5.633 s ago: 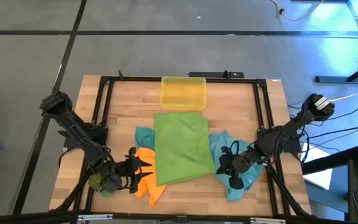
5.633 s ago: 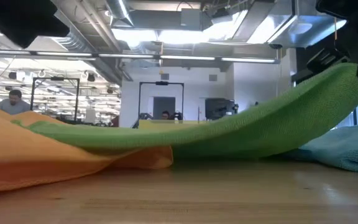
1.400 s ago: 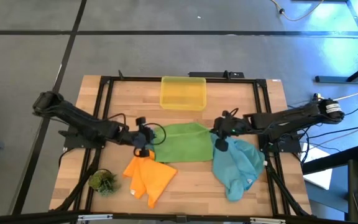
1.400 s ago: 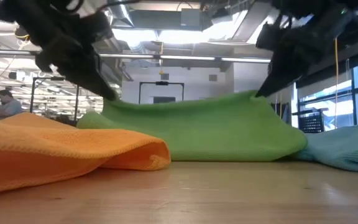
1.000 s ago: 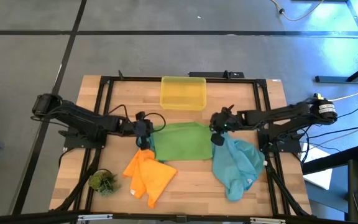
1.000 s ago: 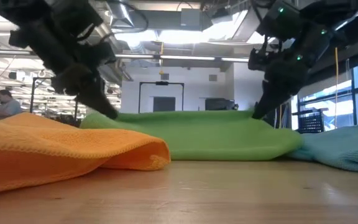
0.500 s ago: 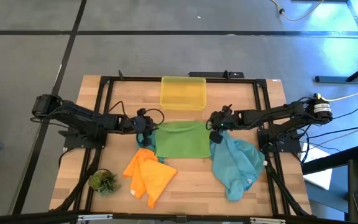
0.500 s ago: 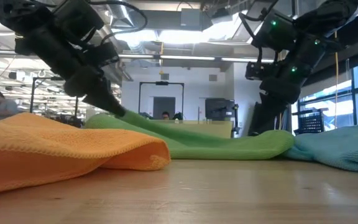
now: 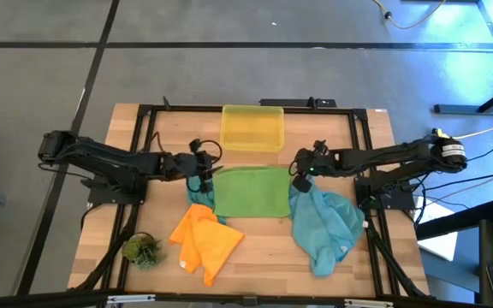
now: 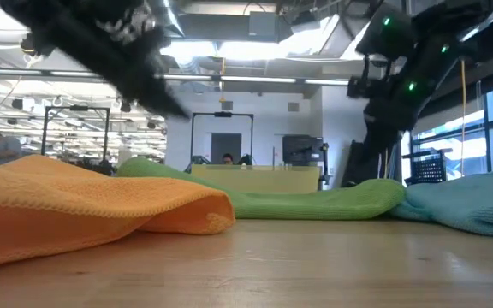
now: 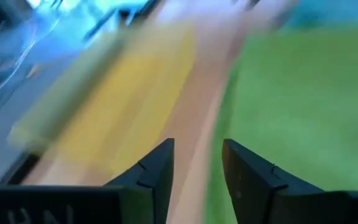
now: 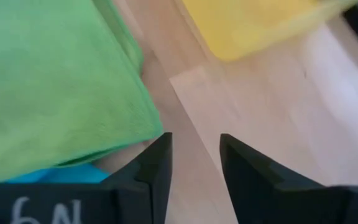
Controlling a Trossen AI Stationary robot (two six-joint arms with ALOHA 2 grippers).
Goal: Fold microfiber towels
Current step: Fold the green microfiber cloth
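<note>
Green towel (image 9: 248, 192) lies folded mid-frame, my left gripper (image 9: 201, 170) and right gripper (image 9: 299, 171) empty, fingers a little apart; next, I think, fold it again.

Bright overhead light; heavy motion blur in left wrist view.

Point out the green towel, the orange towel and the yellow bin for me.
green towel (image 9: 248, 192): high view, middle of its folded top face.
orange towel (image 9: 205, 244): high view, middle of the crumpled cloth.
yellow bin (image 9: 252, 127): high view, its translucent floor.
</note>
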